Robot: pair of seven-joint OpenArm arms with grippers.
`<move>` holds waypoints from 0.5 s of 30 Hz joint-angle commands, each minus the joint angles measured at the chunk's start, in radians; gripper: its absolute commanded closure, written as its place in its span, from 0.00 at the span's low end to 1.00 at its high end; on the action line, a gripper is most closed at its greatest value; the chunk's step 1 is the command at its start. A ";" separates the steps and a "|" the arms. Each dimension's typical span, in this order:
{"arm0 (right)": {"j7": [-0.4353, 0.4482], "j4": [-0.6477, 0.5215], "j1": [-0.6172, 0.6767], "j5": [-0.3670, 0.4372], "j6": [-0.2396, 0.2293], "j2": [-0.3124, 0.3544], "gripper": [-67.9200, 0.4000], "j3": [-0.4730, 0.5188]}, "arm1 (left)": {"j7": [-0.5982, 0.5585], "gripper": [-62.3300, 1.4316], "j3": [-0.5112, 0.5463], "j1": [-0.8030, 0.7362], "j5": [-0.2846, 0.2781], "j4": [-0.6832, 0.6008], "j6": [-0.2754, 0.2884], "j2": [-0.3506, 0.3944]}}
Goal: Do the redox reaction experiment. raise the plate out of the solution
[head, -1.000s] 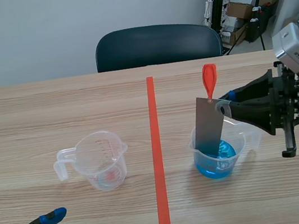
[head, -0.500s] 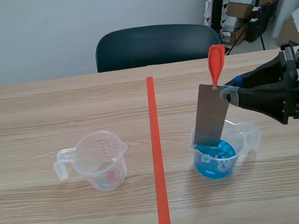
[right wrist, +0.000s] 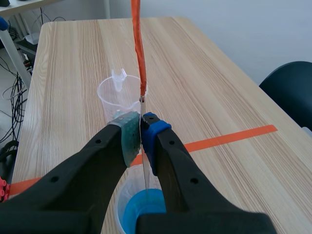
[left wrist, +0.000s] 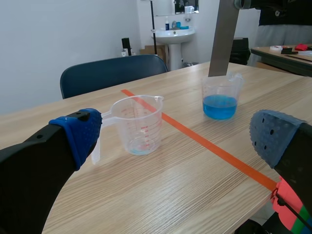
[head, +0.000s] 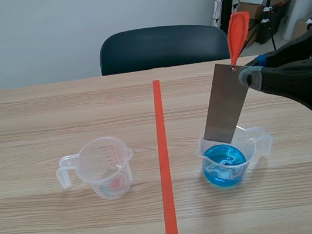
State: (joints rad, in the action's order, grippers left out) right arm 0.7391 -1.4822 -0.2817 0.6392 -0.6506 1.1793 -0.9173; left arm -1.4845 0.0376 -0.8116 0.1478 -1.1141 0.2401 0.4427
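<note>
Scene view: right gripper (head: 248, 74) pinches plate (head: 224, 106) (seemingly clear of solution (head: 224, 164)); left gripper (left wrist: 175, 136) wide.

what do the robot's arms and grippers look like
Both arms are matte black with two thick tapering fingers each. The left gripper has blue dotted pads at both tips. The right gripper has one grey-green dotted pad and one blue pad.

A clear empty measuring cup (head: 107, 167) is sitting left of centre on the wooden desk (head: 32, 122), handle pointing left. A dark chair (head: 162, 46) is standing behind the desk at upper centre, and cardboard boxes (head: 257, 0) are piling in the upper right.
</note>
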 commanded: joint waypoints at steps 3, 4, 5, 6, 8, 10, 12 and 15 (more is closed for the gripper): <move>0.016 -0.043 -0.014 0.073 -0.005 0.064 0.99 0.016 | 0.020 0.07 0.018 -0.066 -0.052 -0.063 -0.001 0.075; 0.014 -0.053 -0.015 0.090 -0.005 0.079 0.99 0.016 | 0.019 0.16 0.024 -0.086 -0.068 -0.077 -0.011 0.100; 0.014 -0.065 -0.016 0.106 -0.005 0.092 0.99 0.016 | 0.019 0.26 0.029 -0.103 -0.090 -0.088 -0.015 0.124; 0.009 -0.077 -0.017 0.120 -0.005 0.105 0.99 0.016 | 0.019 0.34 0.035 -0.117 -0.108 -0.098 -0.014 0.148; -0.020 -0.101 -0.021 0.152 -0.004 0.127 0.99 0.016 | 0.019 0.44 0.045 -0.137 -0.135 -0.109 -0.014 0.201; -0.055 -0.123 -0.030 0.179 -0.005 0.141 0.99 0.016 | 0.020 0.52 0.052 -0.146 -0.138 -0.111 -0.014 0.256; -0.088 -0.140 -0.042 0.200 -0.004 0.148 0.99 0.016 | 0.019 0.62 0.054 -0.152 -0.138 -0.111 -0.013 0.313; -0.142 -0.147 -0.063 0.249 -0.005 0.148 0.99 0.016 | 0.016 0.79 0.054 -0.155 -0.138 -0.113 -0.013 0.400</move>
State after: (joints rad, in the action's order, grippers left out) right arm 0.5850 -1.6283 -0.3168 0.8673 -0.6514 1.3209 -0.9173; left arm -1.4490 0.0875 -0.9668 0.0174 -1.2236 0.2279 0.8337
